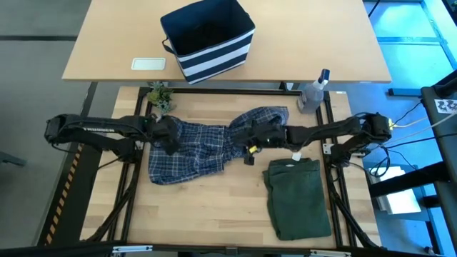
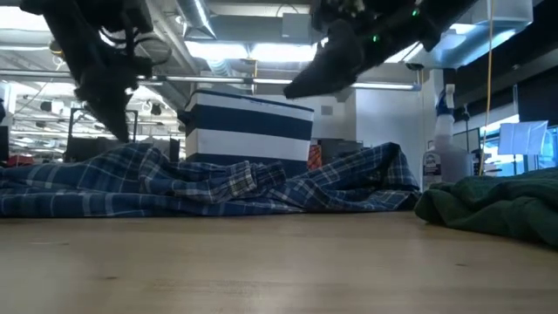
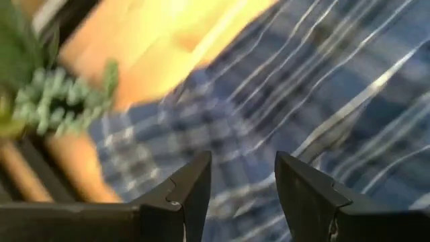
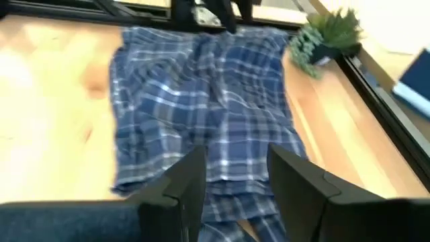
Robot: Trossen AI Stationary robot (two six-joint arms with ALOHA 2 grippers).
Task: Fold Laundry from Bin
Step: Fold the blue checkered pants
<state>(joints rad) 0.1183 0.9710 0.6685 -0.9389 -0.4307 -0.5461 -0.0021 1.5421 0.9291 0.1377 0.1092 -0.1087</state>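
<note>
High view: a light wooden worktop (image 1: 207,207) is carrying the laundry. The plaid shirt (image 1: 193,151) is lying spread and rumpled at mid-worktop. The olive-green garment (image 1: 296,196) is lying folded just beside the shirt, toward the right arm's side. The bin (image 1: 209,39) is standing on a separate desk (image 1: 107,43) beyond the shirt. A spray bottle (image 1: 314,93) and a small plant (image 1: 161,96) are standing past the shirt's far edge. The left tool (image 1: 170,135) and right tool (image 1: 251,137) are hovering over opposite ends of the shirt.

Low view: the shirt (image 2: 200,183) is lying in low folds, the bin (image 2: 248,131) behind it, the green garment (image 2: 497,209) beside it. Both tools are hanging above the shirt, clear of the cloth.

Left wrist view: the left tool (image 3: 242,185) is standing parted, holding nothing, over the shirt (image 3: 302,101) near the plant (image 3: 47,101).

Right wrist view: the right tool (image 4: 235,178) is standing parted, gripping nothing, above the shirt (image 4: 201,114).
</note>
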